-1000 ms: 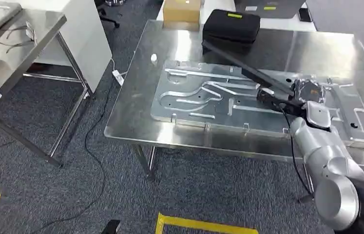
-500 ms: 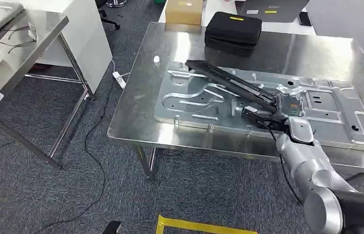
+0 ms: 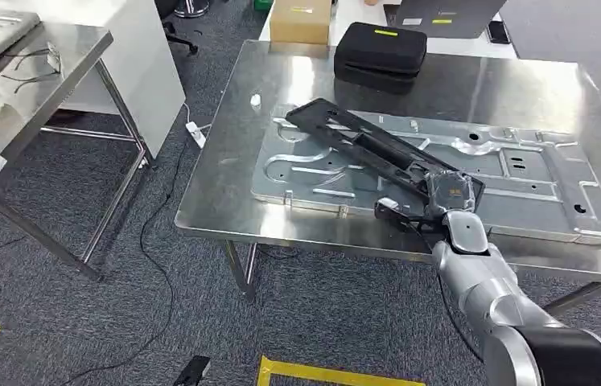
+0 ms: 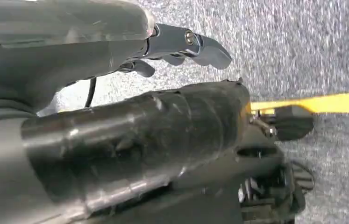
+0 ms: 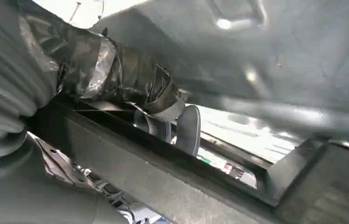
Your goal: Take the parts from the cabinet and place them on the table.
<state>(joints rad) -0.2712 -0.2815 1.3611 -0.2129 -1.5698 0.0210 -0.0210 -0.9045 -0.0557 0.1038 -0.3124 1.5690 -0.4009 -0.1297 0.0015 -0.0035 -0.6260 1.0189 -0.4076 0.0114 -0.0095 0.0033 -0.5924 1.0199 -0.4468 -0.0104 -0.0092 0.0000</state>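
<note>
Evidently the right hand (image 3: 444, 193) grasps one end of the long black part (image 3: 365, 145), which is held slanted over the stamped metal panel (image 3: 522, 173) on the table (image 3: 224, 173). Rigid and long, it likely levers; a mid-length hold suits. Left hand (image 4: 181, 44) hangs released.

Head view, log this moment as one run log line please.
right hand: holds black long part | part: held above silver panel on steel table | left hand: hanging over floor, holds nothing
</note>
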